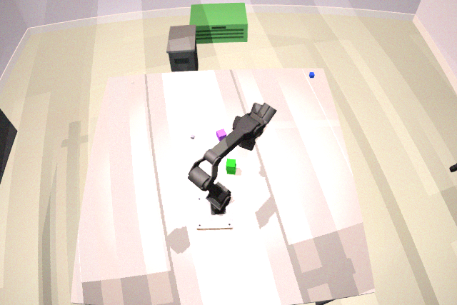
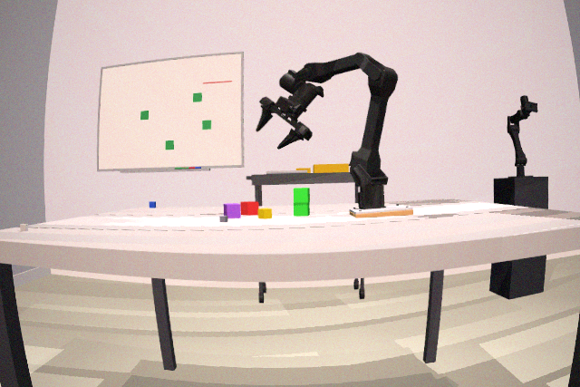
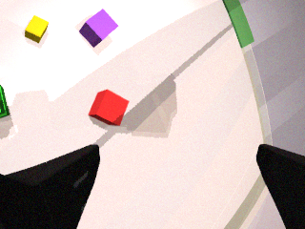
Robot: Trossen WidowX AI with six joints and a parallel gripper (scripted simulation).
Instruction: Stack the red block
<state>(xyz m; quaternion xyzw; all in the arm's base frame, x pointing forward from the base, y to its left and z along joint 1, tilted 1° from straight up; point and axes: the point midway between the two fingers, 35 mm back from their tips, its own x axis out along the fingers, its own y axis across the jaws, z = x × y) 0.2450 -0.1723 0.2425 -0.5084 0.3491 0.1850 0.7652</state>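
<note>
Reading the exterior view from the left, we see a small blue cube (image 2: pixel 152 204) far back on the table (image 2: pixel 281 237), then a tiny grey cube (image 2: pixel 223 218) near the front of the cluster, with a purple block (image 2: pixel 231 209) just behind it. Next comes the red block (image 2: pixel 249 208), sitting on the table surface between the purple block and a yellow block (image 2: pixel 265 213), close to both. Further right stands the green tower (image 2: pixel 301 201), upright, two blocks high and apart from the red block. Above this group we find the gripper (image 2: pixel 281 130) hanging well clear of the table, angled downward, its jaws spread wide with nothing between them. The arm rises from its base (image 2: pixel 380 210) to the right of the tower. From the wrist camera, the red block (image 3: pixel 109 106) lies on the white surface ahead of the two dark fingertips, nearer the left one, with the purple block (image 3: pixel 98 27) and yellow block (image 3: pixel 36 29) beyond it and the edge of the green tower (image 3: pixel 3 102) at the left border.
</note>
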